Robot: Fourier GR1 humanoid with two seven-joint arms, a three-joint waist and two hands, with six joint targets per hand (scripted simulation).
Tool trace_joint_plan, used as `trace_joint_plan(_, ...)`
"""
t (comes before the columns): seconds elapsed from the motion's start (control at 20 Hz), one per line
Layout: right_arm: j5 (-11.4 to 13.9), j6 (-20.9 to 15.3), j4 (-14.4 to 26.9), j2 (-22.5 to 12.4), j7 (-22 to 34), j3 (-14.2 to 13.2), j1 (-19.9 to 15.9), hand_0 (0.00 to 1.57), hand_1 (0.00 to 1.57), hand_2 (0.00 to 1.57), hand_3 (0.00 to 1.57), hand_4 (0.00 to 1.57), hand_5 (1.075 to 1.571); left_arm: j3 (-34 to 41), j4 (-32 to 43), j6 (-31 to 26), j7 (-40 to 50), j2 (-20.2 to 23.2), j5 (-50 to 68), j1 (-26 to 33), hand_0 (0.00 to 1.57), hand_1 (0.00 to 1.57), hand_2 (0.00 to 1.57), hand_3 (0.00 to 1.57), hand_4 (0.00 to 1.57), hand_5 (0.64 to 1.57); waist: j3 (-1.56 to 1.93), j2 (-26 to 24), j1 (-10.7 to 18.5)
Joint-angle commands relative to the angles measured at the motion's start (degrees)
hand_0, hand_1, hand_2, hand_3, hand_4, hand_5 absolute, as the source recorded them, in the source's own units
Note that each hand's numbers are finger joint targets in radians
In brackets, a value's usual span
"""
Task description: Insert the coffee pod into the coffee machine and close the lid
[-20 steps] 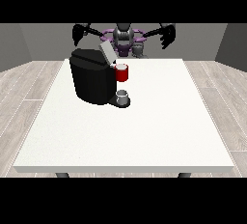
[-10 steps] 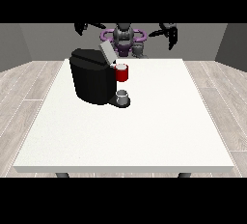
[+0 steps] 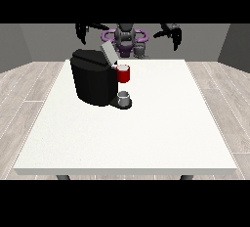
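We cannot tell how the fingers of the hand at the view's left (image 3: 82, 31) or right (image 3: 174, 34) lie; both hang above the far edge. One boxy black coffee machine (image 3: 93, 77), one small grey thing (image 3: 124, 95) at its base, one white flat surface (image 3: 146, 133).

A plain white rectangular tabletop (image 3: 146, 138) carries a boxy black coffee machine (image 3: 93, 81) with a light grey raised lid (image 3: 108, 52). A red thing at the machine (image 3: 123, 73) sits above a small grey thing (image 3: 124, 97) on its dark base. The floor (image 3: 24, 94) is pale grey wood-look planks, the wall (image 3: 44, 40) dark grey.
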Motion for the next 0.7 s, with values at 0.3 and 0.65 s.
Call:
trace_joint_plan(0.3, -2.8, -0.2, 5.3, 0.4, 3.7, -0.6, -9.6, 0.00, 0.00, 0.00, 0.00, 0.06, 1.571, -3.8, -13.3, 3.3, 4.4, -0.3, 3.2, 4.4, 0.00, 0.00, 0.00, 0.00, 0.34, 1.571, -0.01, 6.8, -0.7)
trace_joint_plan(0.65, -1.9, 1.6, 8.1, 1.0, -0.4, 1.4, -10.6, 0.00, 0.00, 0.00, 0.00, 0.00, 1.571, -5.8, -22.3, 2.7, 3.1, 1.6, 5.1, 11.9, 0.00, 0.00, 0.00, 0.00, 0.35, 1.571, -0.01, 9.3, -1.3)
